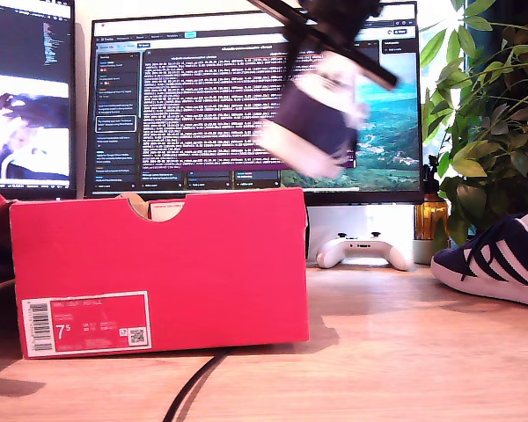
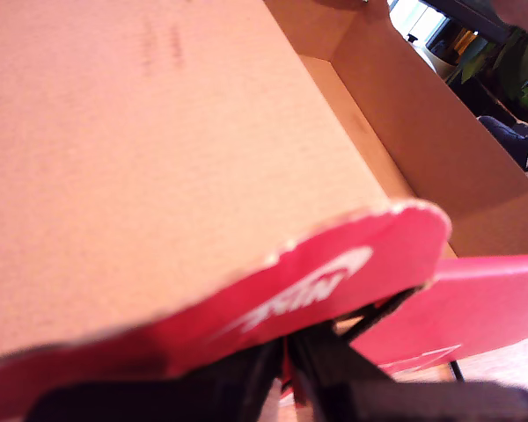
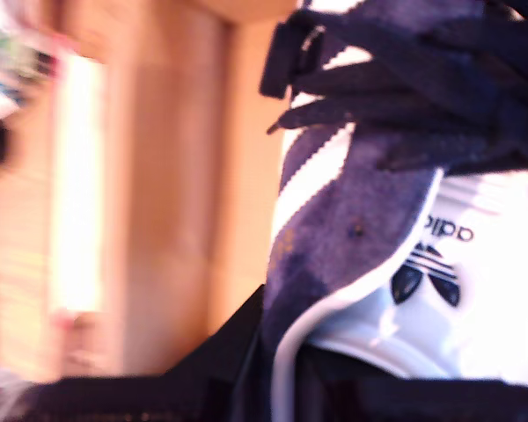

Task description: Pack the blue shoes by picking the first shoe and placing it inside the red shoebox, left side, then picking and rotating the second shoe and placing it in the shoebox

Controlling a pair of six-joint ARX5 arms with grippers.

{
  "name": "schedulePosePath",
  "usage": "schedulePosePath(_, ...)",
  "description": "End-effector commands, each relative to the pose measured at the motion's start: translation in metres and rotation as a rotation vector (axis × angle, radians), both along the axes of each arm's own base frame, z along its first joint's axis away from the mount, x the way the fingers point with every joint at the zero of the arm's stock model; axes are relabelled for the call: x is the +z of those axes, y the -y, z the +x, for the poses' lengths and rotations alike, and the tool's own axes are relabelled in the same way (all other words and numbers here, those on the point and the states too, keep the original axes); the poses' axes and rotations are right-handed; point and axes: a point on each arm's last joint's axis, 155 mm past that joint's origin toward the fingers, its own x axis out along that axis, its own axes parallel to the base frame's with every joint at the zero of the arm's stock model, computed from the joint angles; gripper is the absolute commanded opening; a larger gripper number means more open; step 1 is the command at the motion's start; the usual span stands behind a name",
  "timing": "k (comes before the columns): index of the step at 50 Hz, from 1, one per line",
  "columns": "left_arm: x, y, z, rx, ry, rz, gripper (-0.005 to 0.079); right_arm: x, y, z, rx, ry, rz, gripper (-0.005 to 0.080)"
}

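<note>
Monitors are glowing behind the tabletop (image 1: 405, 352); second tool (image 3: 282, 387) is gripping a shoe (image 1: 312, 123) aloft; first tool (image 2: 286, 369) is pinching the box (image 1: 158, 264) flap; it should lower slowly, heel level.

My first end effector (image 2: 286, 356) clamped on cardboard; my second end effector (image 3: 277, 387) aloft, gripping a shoe (image 3: 378, 202).

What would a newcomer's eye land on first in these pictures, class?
The red shoebox fills the exterior view's left, my first gripper clamping its flap. Above it, blurred against the monitor, a blue shoe hangs from my second gripper. Another shoe rests at the exterior view's right.
</note>
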Motion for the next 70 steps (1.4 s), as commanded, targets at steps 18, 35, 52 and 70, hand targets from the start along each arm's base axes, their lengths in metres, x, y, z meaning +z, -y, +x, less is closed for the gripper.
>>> schedulePosePath(18, -0.009, -0.001, -0.005, -0.004, -0.016, 0.013, -0.0021, 0.015, -0.054, -0.01, 0.042, 0.008, 0.075, -0.0011)
schedulePosePath(35, -0.009, -0.001, -0.005, -0.004, -0.016, 0.013, -0.0021, 0.005, -0.093, -0.003, 0.083, -0.029, 0.038, -0.0011)
schedulePosePath(52, -0.009, -0.001, -0.005, -0.004, -0.015, 0.013, -0.0021, -0.023, -0.117, -0.006, 0.087, -0.076, 0.002, -0.0011)
schedulePosePath(70, -0.007, -0.001, -0.005, -0.003, -0.01, 0.011, -0.0021, -0.047, -0.129, -0.004, 0.066, -0.101, -0.014, -0.0012)
